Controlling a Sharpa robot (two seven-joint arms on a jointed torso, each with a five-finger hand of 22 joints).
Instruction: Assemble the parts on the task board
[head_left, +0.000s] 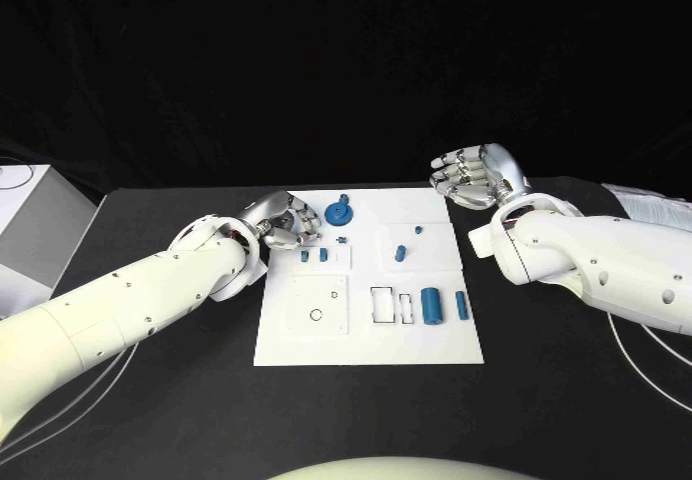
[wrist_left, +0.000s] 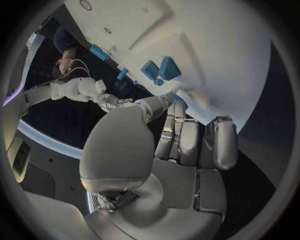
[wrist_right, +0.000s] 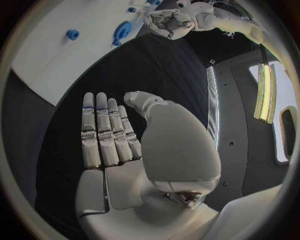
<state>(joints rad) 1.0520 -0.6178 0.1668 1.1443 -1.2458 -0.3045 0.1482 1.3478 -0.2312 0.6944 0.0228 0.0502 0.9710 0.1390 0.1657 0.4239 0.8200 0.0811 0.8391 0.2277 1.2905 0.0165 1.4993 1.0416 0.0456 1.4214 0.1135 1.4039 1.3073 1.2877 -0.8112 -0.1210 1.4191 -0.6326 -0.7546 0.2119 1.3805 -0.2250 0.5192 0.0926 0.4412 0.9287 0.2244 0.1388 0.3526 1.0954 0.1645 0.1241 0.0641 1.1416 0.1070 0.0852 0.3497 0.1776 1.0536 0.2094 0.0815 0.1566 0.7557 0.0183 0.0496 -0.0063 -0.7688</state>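
We see the white task board (head_left: 433, 345) lying flat in the middle of the black worktop (head_left: 173, 400), between the robot's two arms. Our view from the head camera shows the left hand (head_left: 281, 225) at the board's far-left corner, its fingers (head_left: 296, 215) curled inward over the white surface; whether they pinch anything we cannot tell, though the left wrist view shows the fingertips close to a blue part (wrist_left: 159, 70) on the board. The right hand (head_left: 476, 172) hovers just off the board's far right corner, above the dark worktop. The right wrist view shows its fingers (wrist_right: 103, 132) stretched straight and side by side, thumb apart, palm bare, holding nothing.

On the board we make out a round blue part with a short handle (head_left: 339, 212) near the far edge, just beside the left hand. Two small blue pegs (head_left: 313, 255) stand in a row near the left side, and a small upright blue piece (head_left: 400, 252) sits toward the middle. Nearer the robot, two blue cylinders (head_left: 431, 305) lie side by side next to a rectangular outlined slot (head_left: 384, 304). A small ring outline (head_left: 316, 315) marks the board's near-left panel.
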